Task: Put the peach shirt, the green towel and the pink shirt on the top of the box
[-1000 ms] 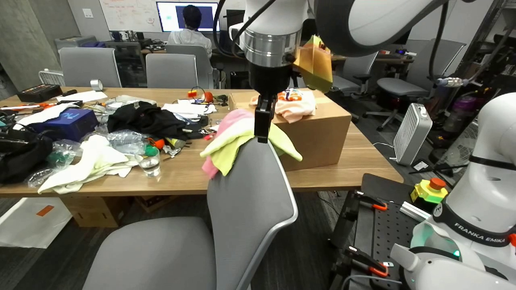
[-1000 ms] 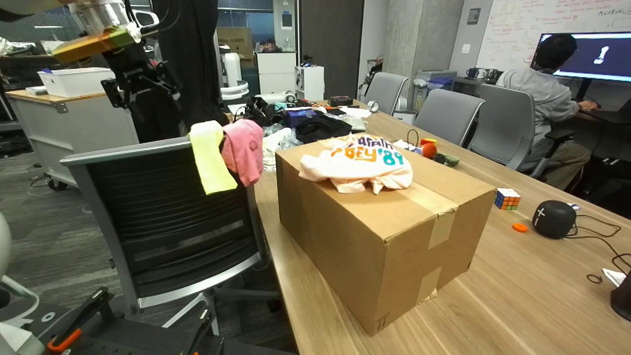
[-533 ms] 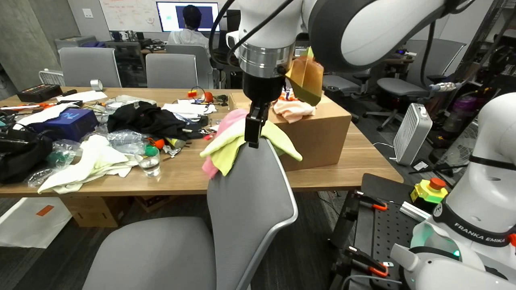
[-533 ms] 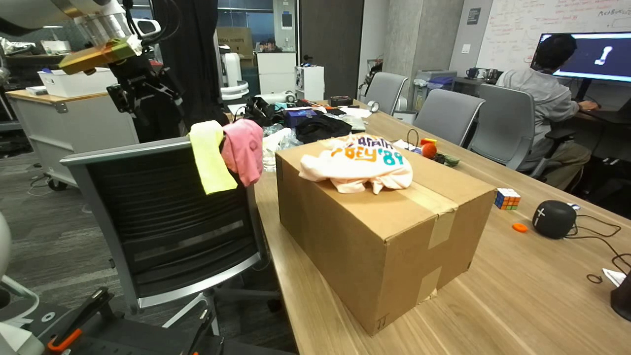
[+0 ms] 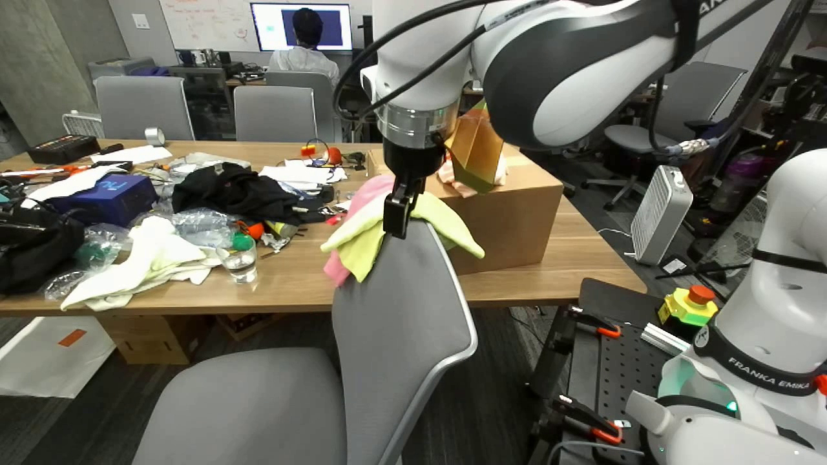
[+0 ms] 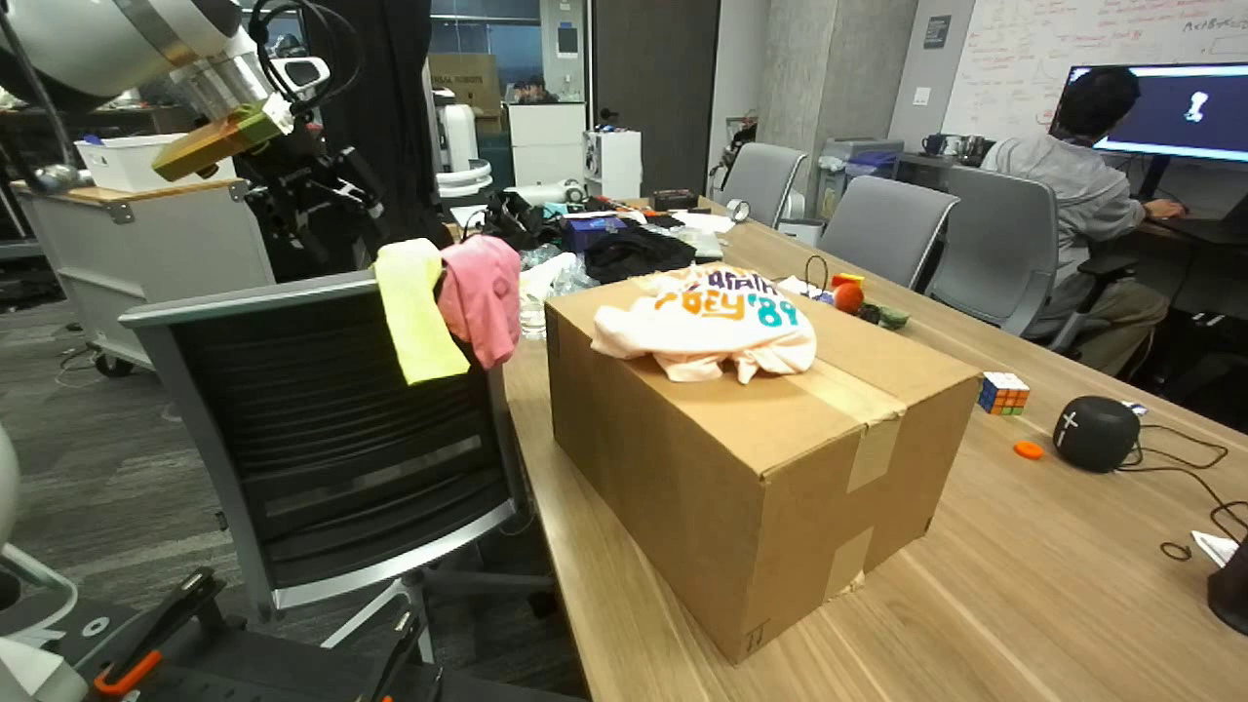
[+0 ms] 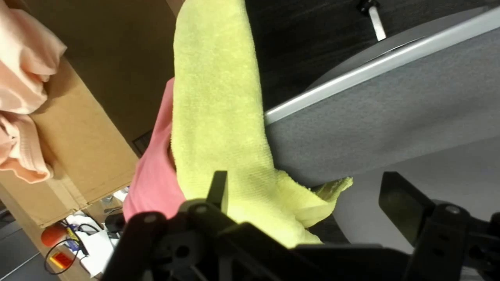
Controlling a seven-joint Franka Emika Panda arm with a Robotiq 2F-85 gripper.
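Observation:
The peach shirt [image 6: 712,331] lies crumpled, print up, on top of the box [image 6: 663,448]; in the wrist view the peach shirt [image 7: 23,70] sits at the left edge. Draped over a chair back, side by side, hang the green towel [image 6: 419,312] and the pink shirt [image 6: 483,297]. In the wrist view the green towel [image 7: 218,97] covers part of the pink shirt [image 7: 154,183]. My gripper [image 6: 343,226] hovers above the chair back near the towel, jaws wide apart. Seen from the wrist, the gripper [image 7: 306,187] has towel in line with its gap, nothing gripped.
The chair [image 5: 413,310] stands against the table edge, close to the box. Clutter covers the table's far side: a glass of water [image 5: 240,265], a whitish cloth [image 5: 145,258], a black garment [image 5: 232,194]. A speaker [image 6: 1096,434] and puzzle cube [image 6: 1004,393] sit beyond the box.
My gripper has come down and shifted sideways over the chair back, closer to the green towel. Both hanging cloths, the peach shirt and the box have stayed put; the jaws have remained open.

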